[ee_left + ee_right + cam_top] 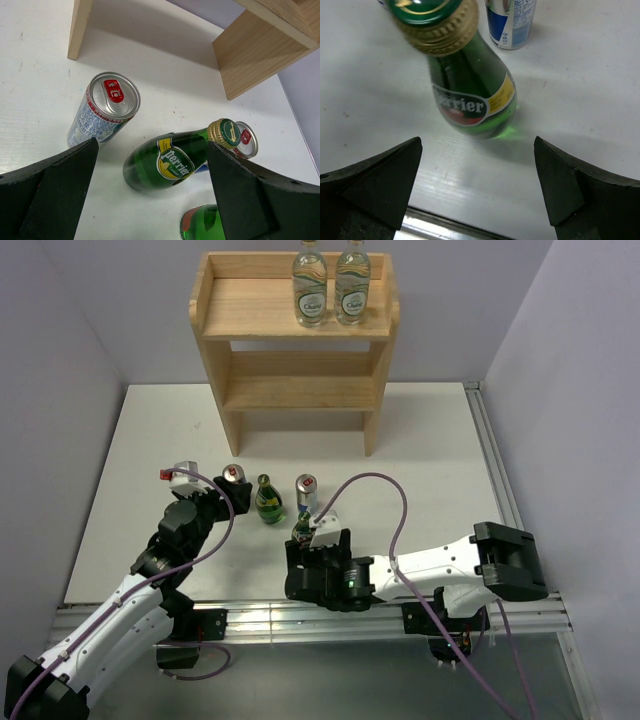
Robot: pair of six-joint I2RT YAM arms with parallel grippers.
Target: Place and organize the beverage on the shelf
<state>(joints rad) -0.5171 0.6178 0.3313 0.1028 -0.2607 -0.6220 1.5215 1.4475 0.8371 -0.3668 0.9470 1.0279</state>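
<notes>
Left gripper point(152, 150) stood apart and empty, with a Perrier bottle point(167, 162) ahead at 12 o'clock. Right gripper point(477, 145) was likewise apart, facing a second Perrier bottle point(470, 95) upright on the counter point(580, 75). The glass was judged rigid, slick and breakable: grasp the labelled belly. The shelf point(250, 305), at 12 o'clock, held two water bottles point(309, 285) on top.

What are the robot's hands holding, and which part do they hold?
Nothing is held. The right gripper is open, with a green bottle just ahead of its fingers, untouched. The left gripper is open too, grasping nothing.
</notes>
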